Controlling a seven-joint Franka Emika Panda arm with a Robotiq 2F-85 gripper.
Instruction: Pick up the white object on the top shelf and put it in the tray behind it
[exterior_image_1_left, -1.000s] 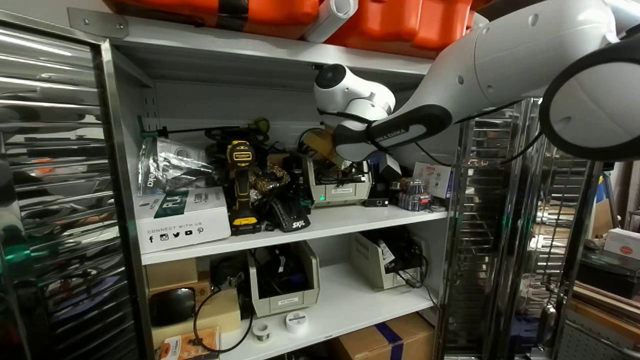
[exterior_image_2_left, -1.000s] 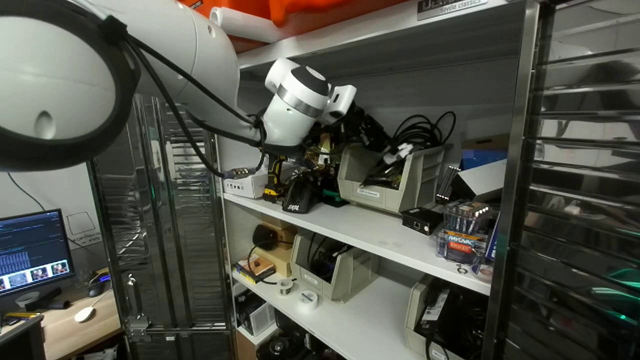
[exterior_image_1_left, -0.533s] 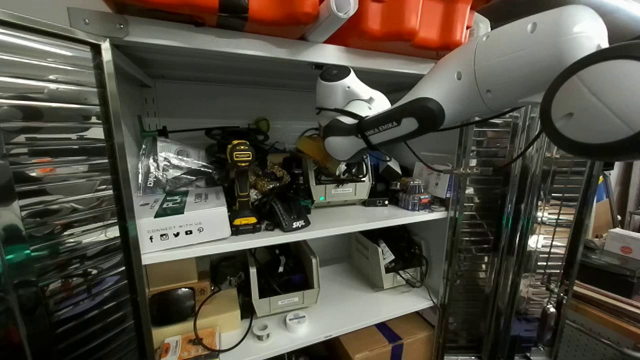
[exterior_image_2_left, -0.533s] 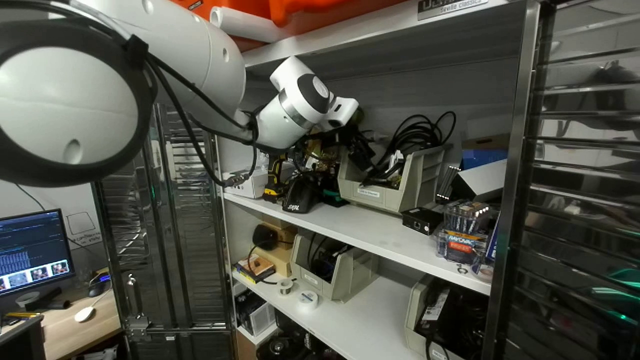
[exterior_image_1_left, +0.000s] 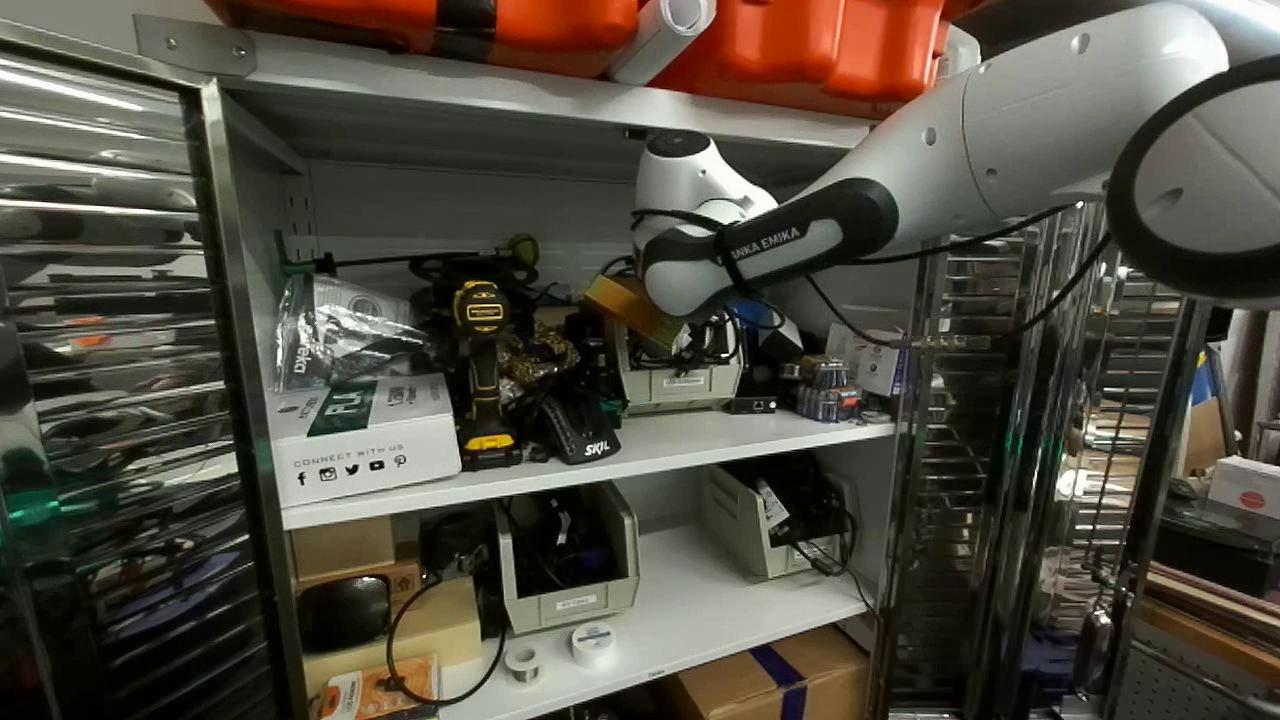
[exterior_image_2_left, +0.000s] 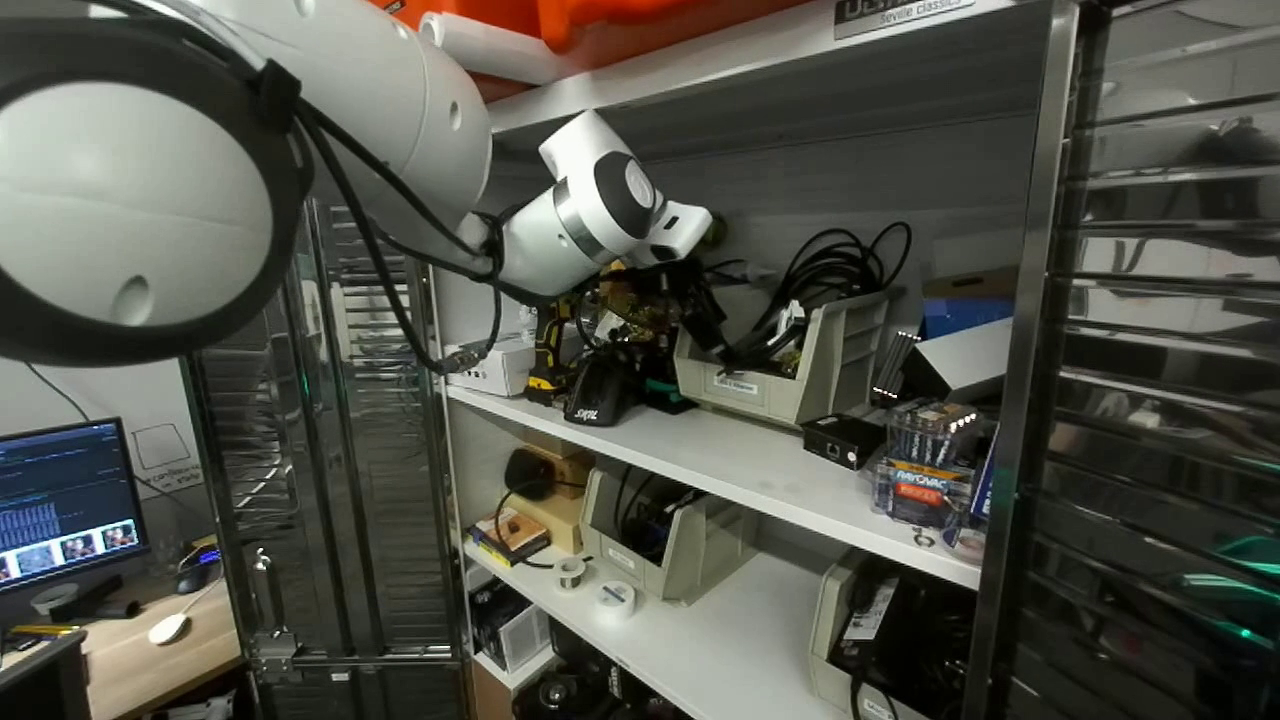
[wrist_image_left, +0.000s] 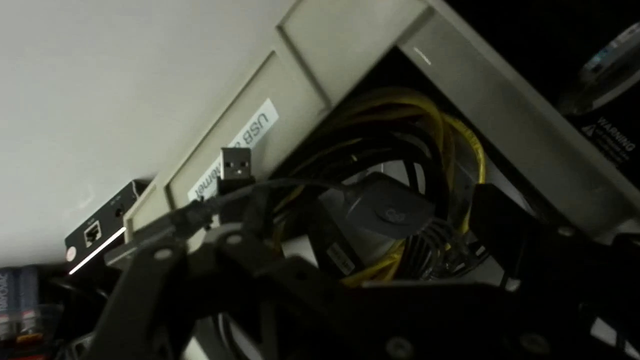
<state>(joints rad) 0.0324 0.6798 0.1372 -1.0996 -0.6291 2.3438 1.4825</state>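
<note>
My gripper (wrist_image_left: 367, 202) hangs over the grey tray (exterior_image_2_left: 742, 395), labelled for USB and Ethernet, on the top shelf (exterior_image_2_left: 760, 470). In the wrist view its dark fingers (wrist_image_left: 496, 215) stand wide apart. Between and below them lie yellow and black cables and a grey adapter (wrist_image_left: 390, 205); nothing is gripped. A thin lead runs from the adapter past the left finger, close to a USB plug (wrist_image_left: 235, 164). In an exterior view the small white object (exterior_image_2_left: 792, 318) sits among the tray's cables, beside the gripper. Which thing it is in the wrist view, I cannot tell.
Left of the tray are the charger (exterior_image_1_left: 582, 432), yellow-black drill (exterior_image_1_left: 484, 370) and white PLA box (exterior_image_1_left: 365, 440). To its right stand a black network box (exterior_image_2_left: 845, 440) and battery pack (exterior_image_2_left: 922, 480). The cabinet's upper panel (exterior_image_2_left: 740, 70) runs above the arm.
The gripper has opened, and its dark fingers have come lower over the tray. The white object, blurred and slightly higher a second ago, now rests in the tray. The wrist has tilted.
</note>
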